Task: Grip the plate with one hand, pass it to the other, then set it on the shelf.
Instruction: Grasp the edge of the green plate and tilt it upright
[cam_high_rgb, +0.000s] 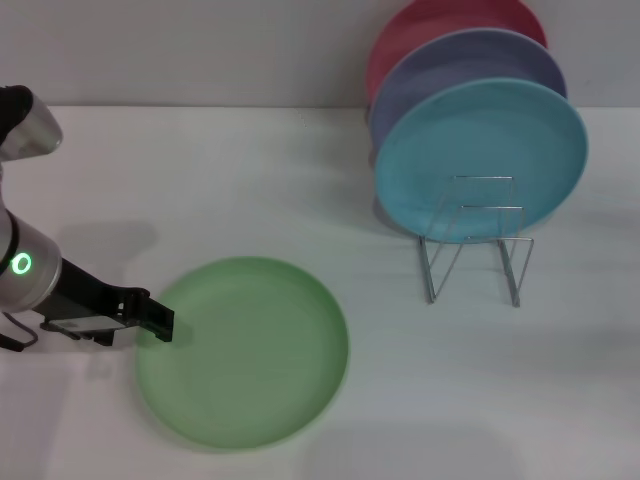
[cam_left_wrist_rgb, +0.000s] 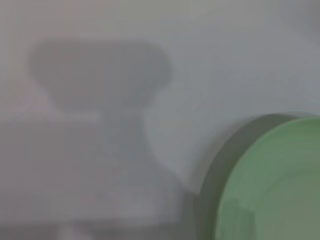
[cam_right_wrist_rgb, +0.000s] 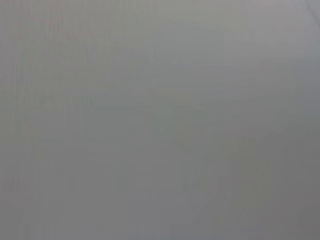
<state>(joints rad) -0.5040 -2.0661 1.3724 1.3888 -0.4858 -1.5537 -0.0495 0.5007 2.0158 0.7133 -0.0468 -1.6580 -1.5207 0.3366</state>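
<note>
Lying flat on the table (cam_high_rgb: 300, 160), green plate (cam_high_rgb: 243, 350) is meeting the left gripper (cam_high_rgb: 160, 322) at its rim; finger spread unclear. Shallow bite risks slipping.

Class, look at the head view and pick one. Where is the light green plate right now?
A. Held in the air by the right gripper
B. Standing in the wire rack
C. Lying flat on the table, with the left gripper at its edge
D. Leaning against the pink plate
C: the light green plate lies flat on the table, with the left gripper at its left rim.
</note>
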